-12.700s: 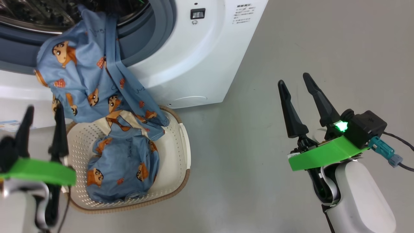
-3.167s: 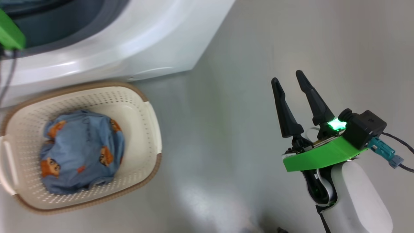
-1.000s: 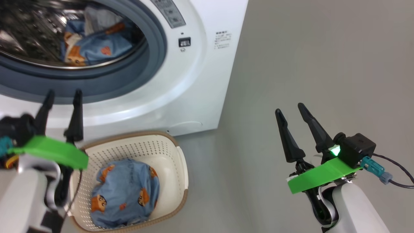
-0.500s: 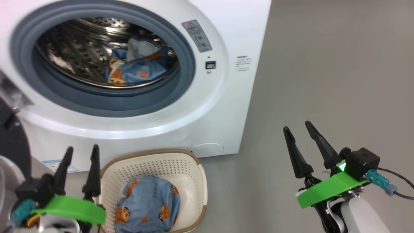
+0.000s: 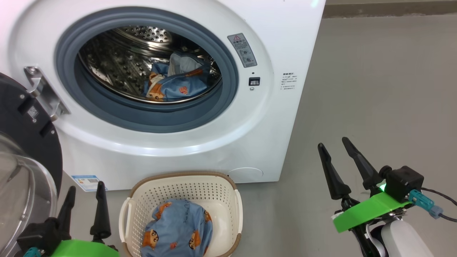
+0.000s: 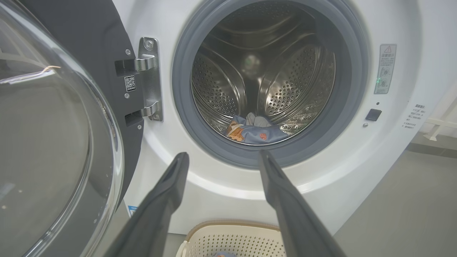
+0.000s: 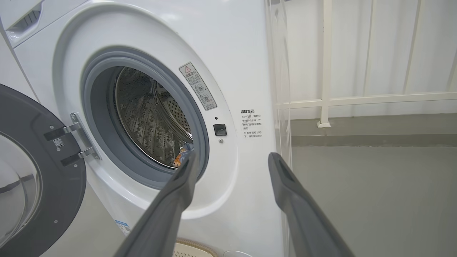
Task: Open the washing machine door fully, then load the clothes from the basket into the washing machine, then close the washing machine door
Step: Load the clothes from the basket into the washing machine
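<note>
The washing machine door [image 5: 35,150] stands swung open at the left of the washing machine [image 5: 200,142], hung on one metal hinge [image 5: 43,92]. I count one door, one machine, one basket, two bundles of clothes and two grippers.

The first bundle [image 5: 176,85] lies low inside the drum [image 5: 117,60], towards its right. The second bundle [image 5: 178,232] sits in the basket [image 5: 185,191], which stands on the floor [image 5: 375,89] just in front of the machine, below the opening.

The left gripper [image 5: 86,186] is near, left of the basket, fingers spread and empty. The right gripper [image 5: 332,142] is well to the right over bare floor, also released and empty.

Against the picture half a second earlier the whole head view has shifted, so I read that as camera motion; both bundles and the basket lie as before. Some twelve seconds earlier a garment draped from the opening down into the basket; it is now wholly inside the drum.

The door has a dark grey inner face around a bulging clear glass bowl. The drum is perforated steel, ringed by a smooth grey rubber gasket [image 5: 153,119]. The basket is cream perforated plastic, rectangular with rounded corners and a brown woven-look rim. The clothes are soft light blue fabric printed with orange-brown cartoon faces. A small blue label sticker [image 5: 87,182] sits low on the white front panel.
</note>
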